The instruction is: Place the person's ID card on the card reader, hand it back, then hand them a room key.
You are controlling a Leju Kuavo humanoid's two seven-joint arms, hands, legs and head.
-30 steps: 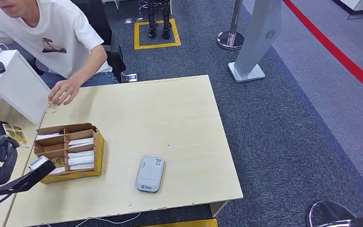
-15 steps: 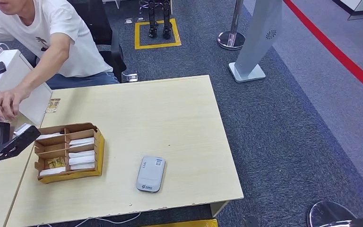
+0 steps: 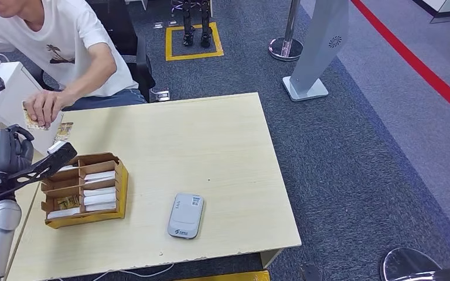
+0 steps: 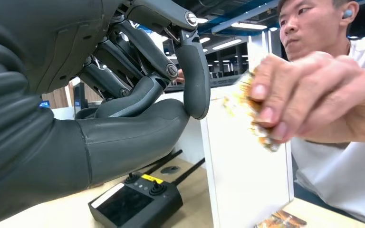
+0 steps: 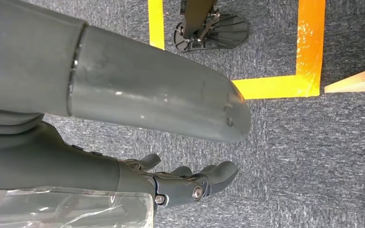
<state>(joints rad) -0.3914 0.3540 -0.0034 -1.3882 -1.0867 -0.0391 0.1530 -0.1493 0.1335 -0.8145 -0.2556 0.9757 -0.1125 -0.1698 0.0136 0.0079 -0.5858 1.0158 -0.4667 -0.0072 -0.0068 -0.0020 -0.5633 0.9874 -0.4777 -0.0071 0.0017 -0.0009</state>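
The seated person's hand (image 3: pixel 45 106) holds a yellowish patterned card (image 3: pixel 29 120) over the white stand at the table's far left corner. My left hand (image 3: pixel 12 155) is raised just near of it, beside the card box. In the left wrist view my left hand (image 4: pixel 138 95) has its fingers curled toward the thumb with nothing in them, and the person's hand (image 4: pixel 313 95) pinches the card (image 4: pixel 247 102) a short way off. The grey card reader (image 3: pixel 186 215) lies near the table's front edge. My right hand (image 5: pixel 185 183) hangs over the carpet, fingers loose and empty.
A yellow cardboard box (image 3: pixel 121 181) of white cards sits between my left hand and the reader. Another patterned card (image 3: pixel 64 130) lies on the table (image 3: pixel 211 146) beside the white stand (image 3: pixel 12 102). A black controller (image 4: pixel 133 202) lies by it. A sign base (image 3: pixel 304 88) stands beyond the table.
My left hand rose from beside the box toward the far left. The person's hand reached over to it, then drew back holding a card.
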